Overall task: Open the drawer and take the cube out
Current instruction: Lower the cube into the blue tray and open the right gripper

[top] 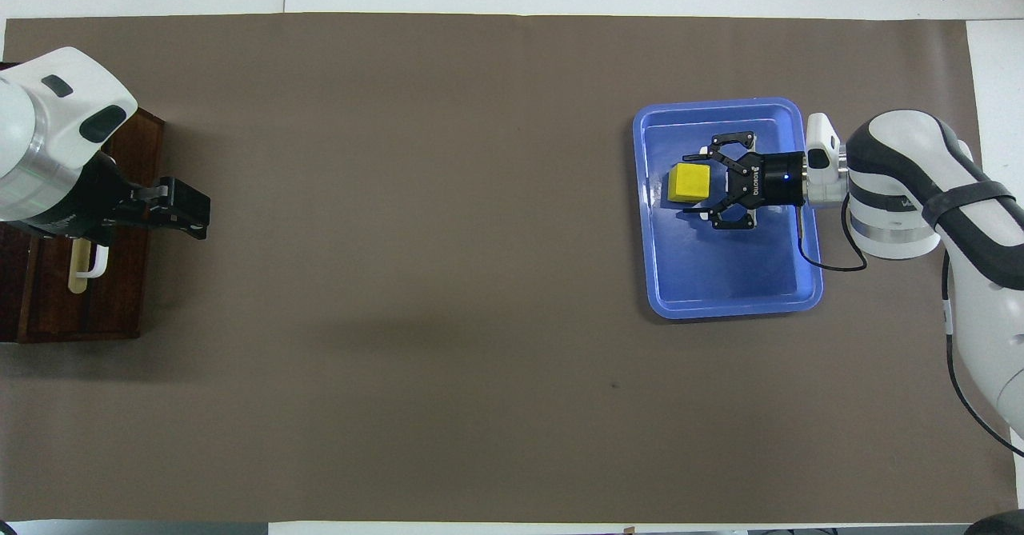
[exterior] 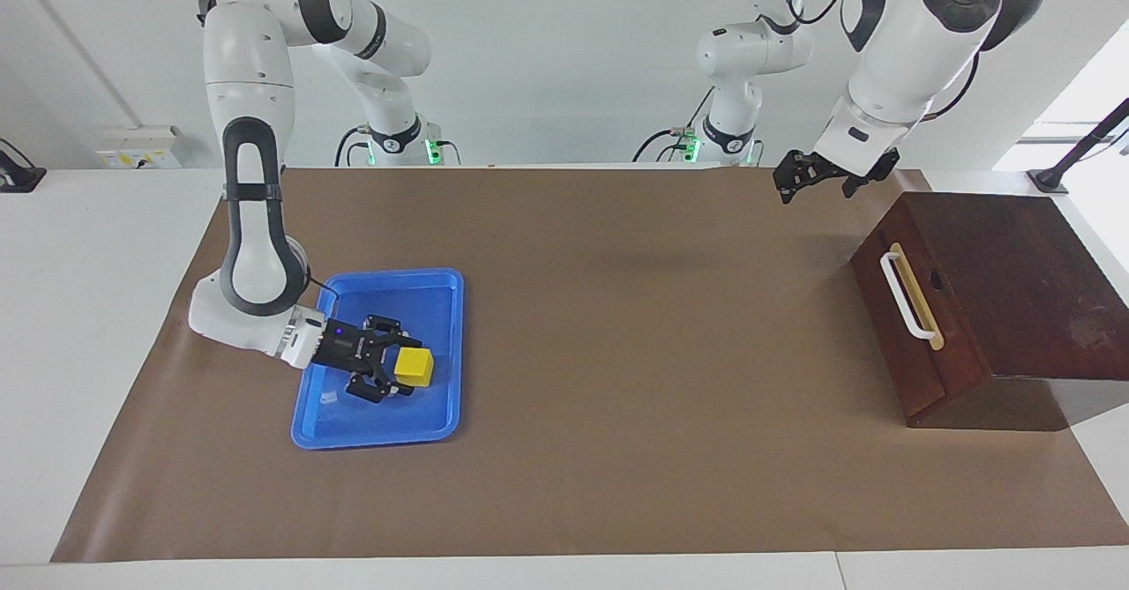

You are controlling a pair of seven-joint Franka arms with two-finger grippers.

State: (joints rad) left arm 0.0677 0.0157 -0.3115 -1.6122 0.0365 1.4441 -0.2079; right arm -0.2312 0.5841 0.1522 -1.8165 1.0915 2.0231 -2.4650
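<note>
The yellow cube [exterior: 414,366] [top: 690,183] lies in the blue tray [exterior: 441,295] [top: 724,295] at the right arm's end of the table. My right gripper [exterior: 399,368] [top: 698,183] reaches low into the tray, open, with one finger on each side of the cube. The drawer [exterior: 913,343] [top: 120,295] of the dark wooden box at the left arm's end is shut, and its white handle [exterior: 904,295] [top: 94,263] is free. My left gripper [exterior: 794,175] [top: 188,215] hangs open and holds nothing, raised over the mat in front of the drawer.
The wooden box [exterior: 1014,281] takes up the left arm's end of the brown mat [exterior: 635,449]. The wide middle of the mat is bare. A black cable [top: 828,267] loops from the right wrist over the tray's rim.
</note>
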